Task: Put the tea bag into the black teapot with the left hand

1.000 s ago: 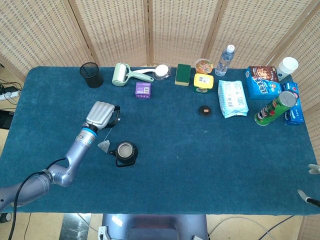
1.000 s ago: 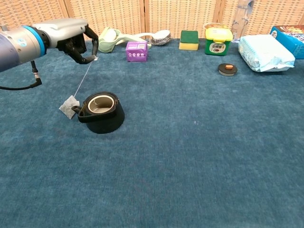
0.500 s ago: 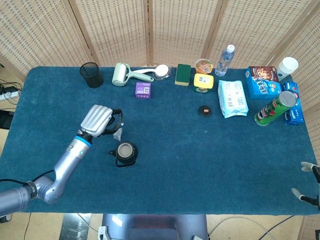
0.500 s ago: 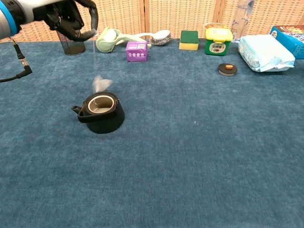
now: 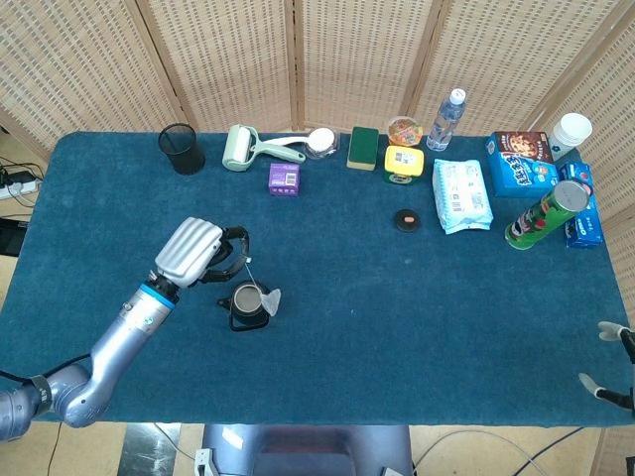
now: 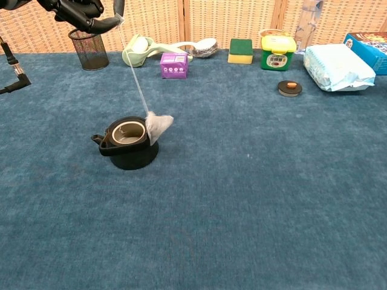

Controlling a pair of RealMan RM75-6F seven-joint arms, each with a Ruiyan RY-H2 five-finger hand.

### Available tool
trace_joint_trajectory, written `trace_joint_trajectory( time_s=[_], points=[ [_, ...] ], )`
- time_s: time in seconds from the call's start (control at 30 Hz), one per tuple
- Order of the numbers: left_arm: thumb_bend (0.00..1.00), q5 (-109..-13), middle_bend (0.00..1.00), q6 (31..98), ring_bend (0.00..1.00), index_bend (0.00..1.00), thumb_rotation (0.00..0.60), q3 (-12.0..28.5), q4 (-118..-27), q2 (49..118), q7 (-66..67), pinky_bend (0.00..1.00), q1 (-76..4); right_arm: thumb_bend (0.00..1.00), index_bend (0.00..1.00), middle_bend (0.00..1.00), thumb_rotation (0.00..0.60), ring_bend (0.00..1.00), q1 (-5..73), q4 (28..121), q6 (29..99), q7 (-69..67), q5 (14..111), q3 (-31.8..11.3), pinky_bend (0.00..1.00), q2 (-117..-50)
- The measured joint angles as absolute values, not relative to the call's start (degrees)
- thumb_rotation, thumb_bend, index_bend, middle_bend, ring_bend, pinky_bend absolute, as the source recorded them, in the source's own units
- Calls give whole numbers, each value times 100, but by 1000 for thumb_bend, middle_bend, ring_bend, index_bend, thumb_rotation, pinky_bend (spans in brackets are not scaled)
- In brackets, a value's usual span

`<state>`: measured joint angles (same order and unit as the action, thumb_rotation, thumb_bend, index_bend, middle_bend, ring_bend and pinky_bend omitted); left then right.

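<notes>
The black teapot (image 5: pixel 248 305) (image 6: pixel 127 145) stands open-topped on the blue cloth, left of centre. My left hand (image 5: pixel 201 253) (image 6: pixel 84 12) is raised above and to the left of it, pinching the tea bag's string. The tea bag (image 5: pixel 269 298) (image 6: pixel 158 125) hangs at the string's end, against the right side of the teapot's rim, outside the opening. Of my right hand (image 5: pixel 613 361), only fingertips show at the right edge of the head view, holding nothing.
A black mesh cup (image 5: pixel 182 149), lint roller (image 5: pixel 248 150), purple box (image 5: pixel 284 178), sponge (image 5: pixel 363 147), yellow jar (image 5: pixel 404 164), water bottle (image 5: pixel 445 120), wipes pack (image 5: pixel 461 195), snack boxes (image 5: pixel 524 162) and chip can (image 5: pixel 545 215) line the back and right. A small dark lid (image 5: pixel 406 219) lies mid-table.
My left hand rose and shifted right. The tea bag swung from the cloth left of the teapot, over it, to its right rim.
</notes>
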<state>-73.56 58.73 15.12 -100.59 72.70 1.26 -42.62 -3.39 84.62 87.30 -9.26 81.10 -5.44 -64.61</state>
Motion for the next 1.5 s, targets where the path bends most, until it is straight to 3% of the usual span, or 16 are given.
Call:
trace_joint_trajectory(
  time_s=[0.63, 1.5],
  points=[
    [504, -7705, 988, 6062, 912, 686, 600, 1151, -10495, 6786, 16, 834, -3944, 96, 263, 358, 600, 273, -320, 8462, 8683, -888, 8070, -536, 345, -6477],
    [503, -7819, 988, 5802, 912, 686, 600, 724, -10701, 6734, 16, 834, -3807, 96, 262, 358, 600, 273, -348, 8473, 8745, -918, 8118, -508, 352, -6451]
  ],
)
